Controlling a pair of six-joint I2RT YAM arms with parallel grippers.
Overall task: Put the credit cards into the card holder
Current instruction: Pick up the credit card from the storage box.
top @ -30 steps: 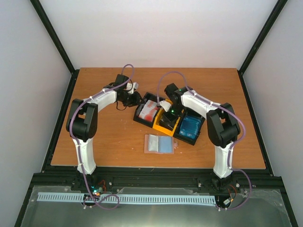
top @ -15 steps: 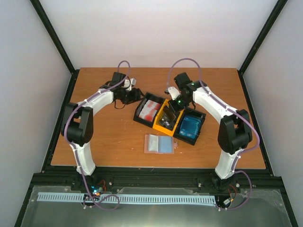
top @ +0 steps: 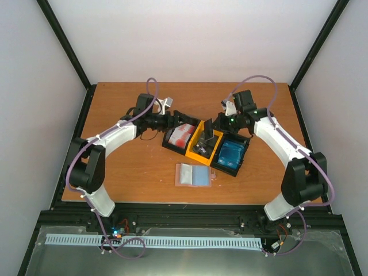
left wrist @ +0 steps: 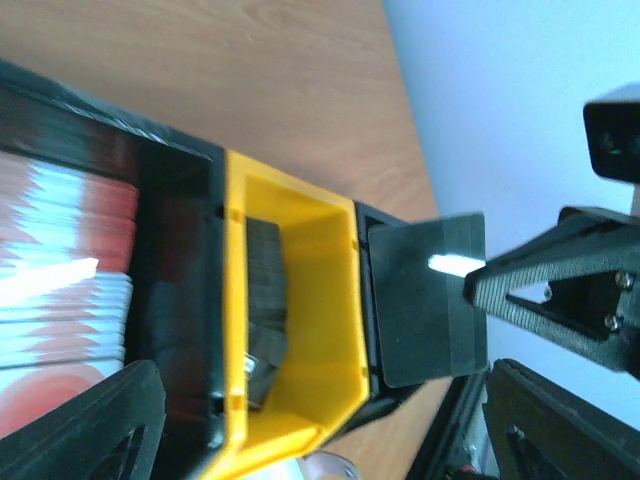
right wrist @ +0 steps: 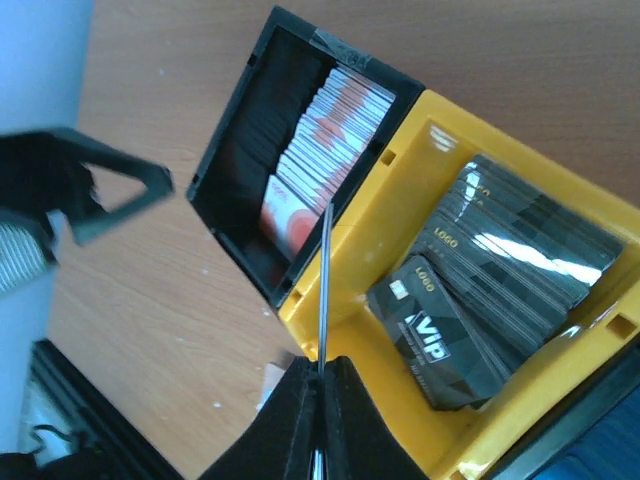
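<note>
My right gripper (top: 215, 125) (right wrist: 322, 375) is shut on a dark grey credit card (top: 208, 123) (left wrist: 425, 300), held upright above the yellow bin (top: 198, 150). That card shows edge-on (right wrist: 323, 280) in the right wrist view. More dark cards (right wrist: 500, 290) lie stacked in the yellow bin (right wrist: 400, 230). Red-and-white cards (top: 181, 134) (right wrist: 325, 140) fill the left black bin, and blue cards (top: 231, 154) the right one. My left gripper (top: 175, 121) (left wrist: 330, 440) stands open beside the red-and-white cards, holding nothing. The card holder (top: 194, 175) lies open on the table in front of the bins.
The three bins sit side by side, slanted, at mid-table. Black frame rails (top: 86, 115) border the wooden table (top: 126, 172) on the left, right and near sides. Both arms reach in over the bins from either side, their grippers close together.
My left gripper has opened and slid right towards the bins. My right arm has swung outward to the right, lifting a dark card up out of the yellow bin.
</note>
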